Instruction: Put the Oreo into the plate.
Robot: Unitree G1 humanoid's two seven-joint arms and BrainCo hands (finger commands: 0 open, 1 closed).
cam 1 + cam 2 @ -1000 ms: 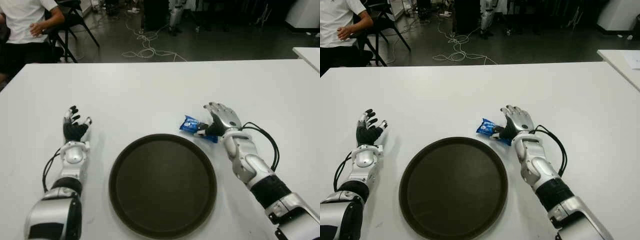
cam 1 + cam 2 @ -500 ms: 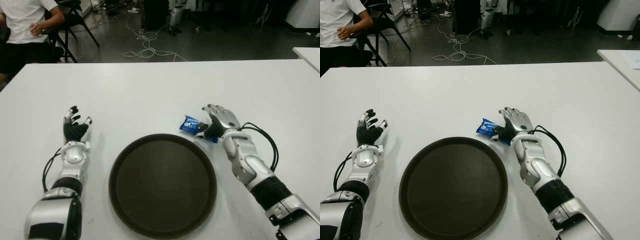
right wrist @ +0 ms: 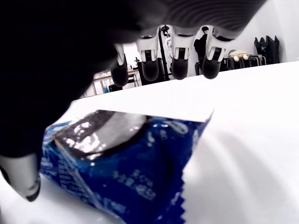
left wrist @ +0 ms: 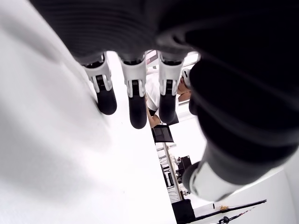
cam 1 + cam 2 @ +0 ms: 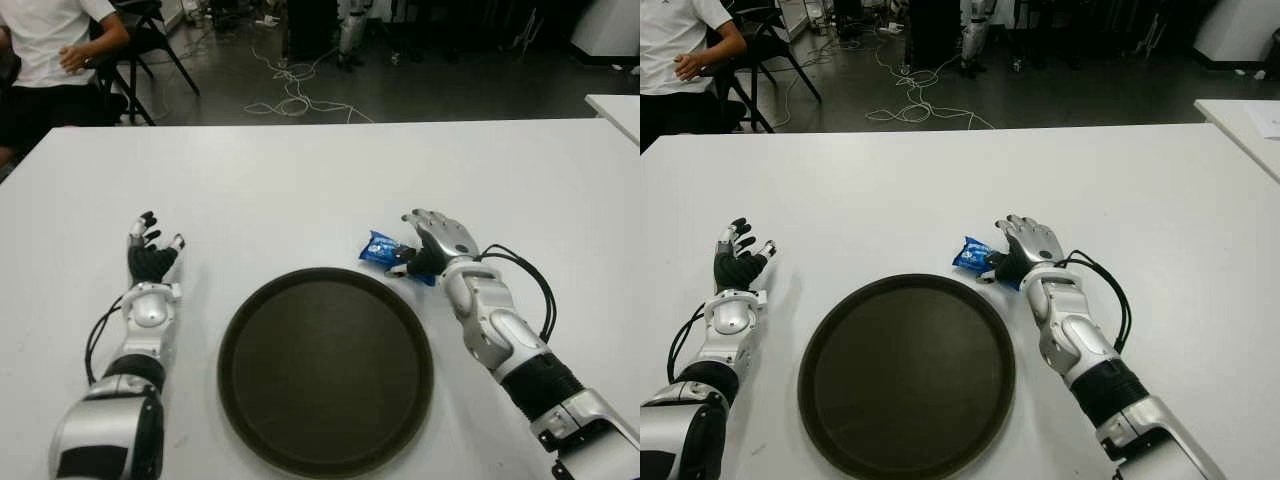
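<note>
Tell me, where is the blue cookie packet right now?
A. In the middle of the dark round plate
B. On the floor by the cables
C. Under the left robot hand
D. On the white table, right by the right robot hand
D. The blue Oreo packet lies on the white table just beyond the plate, at the right robot hand, whose fingers are not closed around it.

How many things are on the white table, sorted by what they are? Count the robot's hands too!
Blue Oreo packets: 1, the Oreo packet under the right hand, just beyond the plate's rim.
Dark round plates: 1, the plate, with nothing in it.
Robot hands: 2, the left hand left of the plate, the right hand over the packet.
Total: 4
</note>
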